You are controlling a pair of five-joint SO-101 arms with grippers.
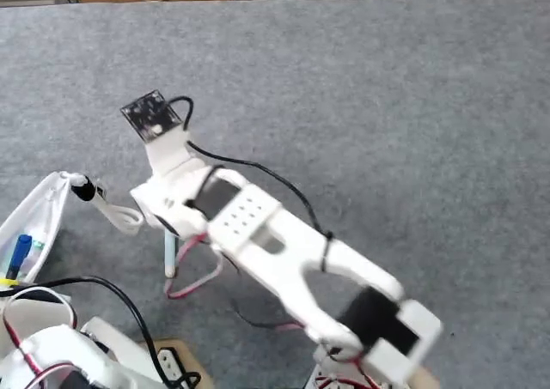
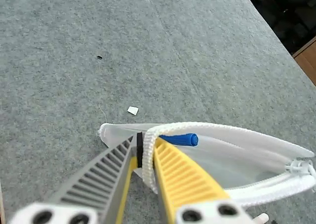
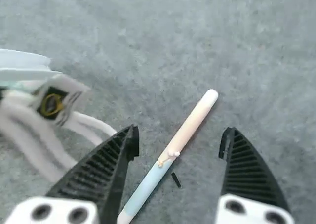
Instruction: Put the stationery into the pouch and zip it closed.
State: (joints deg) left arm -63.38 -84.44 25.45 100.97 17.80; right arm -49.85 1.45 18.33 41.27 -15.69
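A white see-through pouch (image 2: 237, 157) lies open at the table's left edge (image 1: 39, 213). A blue-capped pen (image 2: 180, 139) rests inside it (image 1: 19, 256). My left gripper (image 2: 139, 145), with one grey and one yellow finger, is shut on the pouch's zipper rim. A pale blue and peach pen (image 3: 178, 141) lies flat on the grey cloth, seen in the high view as a light stick (image 1: 170, 257) under the right arm (image 1: 249, 221). My right gripper (image 3: 179, 136) hangs open just above that pen, one black finger on each side. The pouch's white pull cord (image 3: 91, 125) lies beside it.
Grey cloth (image 1: 387, 106) covers the table, with wide free room at the back and right. A small white scrap (image 2: 133, 110) lies beyond the pouch's tip. Red and black cables (image 1: 198, 282) trail under the right arm. My arms' bases sit at the front edge.
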